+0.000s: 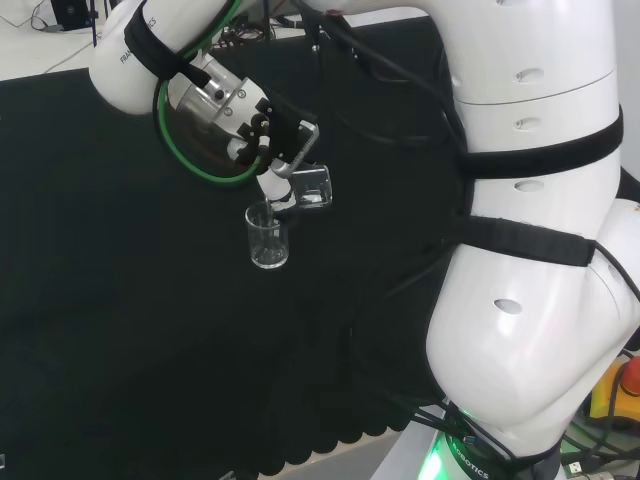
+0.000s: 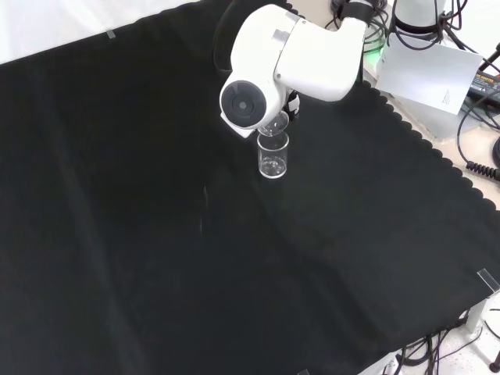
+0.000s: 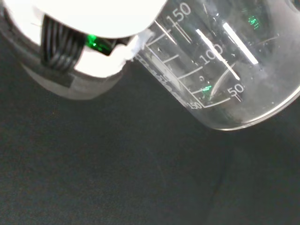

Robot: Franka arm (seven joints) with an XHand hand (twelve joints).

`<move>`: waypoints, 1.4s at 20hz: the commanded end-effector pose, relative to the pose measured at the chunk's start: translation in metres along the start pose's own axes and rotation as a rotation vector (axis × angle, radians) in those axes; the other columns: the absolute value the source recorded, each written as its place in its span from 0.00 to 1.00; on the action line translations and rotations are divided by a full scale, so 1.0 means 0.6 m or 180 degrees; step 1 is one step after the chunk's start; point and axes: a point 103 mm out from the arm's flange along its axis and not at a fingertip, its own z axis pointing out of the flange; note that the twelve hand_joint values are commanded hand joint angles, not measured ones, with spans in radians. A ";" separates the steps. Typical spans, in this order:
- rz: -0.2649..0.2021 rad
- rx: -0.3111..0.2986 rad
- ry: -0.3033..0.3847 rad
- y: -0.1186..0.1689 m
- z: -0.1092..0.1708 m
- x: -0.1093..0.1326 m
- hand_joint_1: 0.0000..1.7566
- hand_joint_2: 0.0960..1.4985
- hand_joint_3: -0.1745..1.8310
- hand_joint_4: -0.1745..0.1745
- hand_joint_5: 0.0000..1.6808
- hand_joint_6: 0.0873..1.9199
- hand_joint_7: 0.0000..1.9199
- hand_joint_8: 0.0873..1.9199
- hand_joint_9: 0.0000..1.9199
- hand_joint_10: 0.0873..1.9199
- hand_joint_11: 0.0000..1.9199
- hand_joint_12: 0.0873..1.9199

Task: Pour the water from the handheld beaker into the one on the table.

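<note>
Surface: black cloth (image 2: 141, 234) over the bench, scalloped along its edge.
Arm: white links (image 1: 530, 250), reaching toward the cloth's middle.
Hand (image 1: 262, 135): fingers curled round the handheld beaker (image 1: 312, 186).
Handheld beaker: tipped steeply, long axis near level, lip directly over the table beaker's mouth.
Table beaker (image 1: 268, 237): upright on the cloth, well in from every edge, just below the hand.

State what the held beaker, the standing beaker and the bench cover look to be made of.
Held beaker: clear glass or hard plastic, glossy; see-through wall with white printed graduations and bright reflections. Which of the two, the look leaves open.
Standing beaker: the same clear, shiny material; the cloth shows through it.
Bench cover: black cloth, matte; it has soft creases and a scalloped edge.
</note>
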 end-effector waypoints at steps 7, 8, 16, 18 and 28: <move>0.0090 0.0104 -0.0096 -0.001 -0.005 0.002 0.75 0.41 0.34 0.00 0.86 0.08 0.79 0.05 0.93 0.00 0.77 0.23; 0.0088 0.0115 -0.0100 -0.001 -0.005 0.002 0.75 0.41 0.34 0.00 0.86 0.08 0.79 0.05 0.93 0.00 0.77 0.23; 0.0118 0.0107 -0.0136 -0.006 -0.008 0.003 0.75 0.42 0.34 0.00 0.86 0.08 0.79 0.05 0.93 0.00 0.77 0.23; 0.0111 0.0107 -0.0140 -0.005 -0.008 0.004 0.75 0.42 0.34 0.00 0.86 0.09 0.79 0.05 0.93 0.00 0.77 0.23; 0.0118 0.0116 -0.0153 -0.010 -0.009 0.005 0.75 0.42 0.34 0.00 0.86 0.09 0.79 0.06 0.93 0.00 0.77 0.23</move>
